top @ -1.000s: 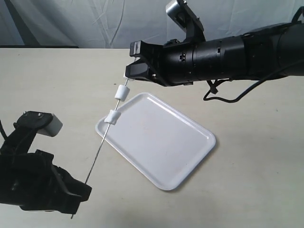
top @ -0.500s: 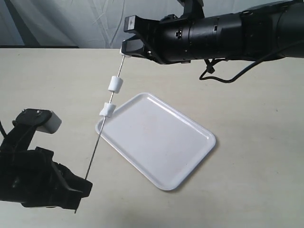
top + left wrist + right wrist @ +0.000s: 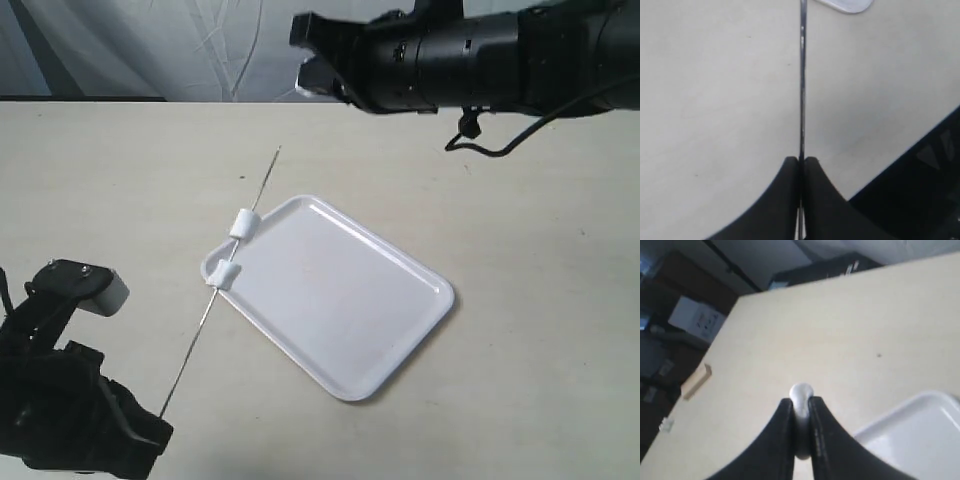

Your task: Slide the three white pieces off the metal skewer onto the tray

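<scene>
On a matte cream table (image 3: 520, 330), bare but for a few dark specks, the tray (image 3: 340, 300) is laid at an angle near the middle, glossy white w/ a low rim. Behind the table a creased grey-white cloth (image 3: 150, 50) is hung as a backdrop. The skewer (image 3: 202, 320) is held at its lower end by the L gripper (image 3: 158, 428), at the near-left corner of the ext. view. In the L wrist view its black fingers (image 3: 780, 200) are seen pressed together on the skewer, no gap btwn them. The skewer is slanted up and away from that gripper, its bare free tip ending over the table beyond the tray's far-left side. Two pieces are threaded on it: the upper piece (image 3: 243, 223) is seen at the tray's rim and the lower piece (image 3: 224, 273) at the tray's left corner. Whether either touches the tray cannot be told. The third piece (image 3: 801, 392) is off the skewer, pinched btwn the closed fingers of the R gripper (image 3: 305, 55), which is held high over the table's far side, well apart from the skewer tip. In the R wrist view the table edge is shown w/ a dim room past it: a white box (image 3: 695, 317), a small wooden block (image 3: 696, 381) and dark shapes too blurred to name.
</scene>
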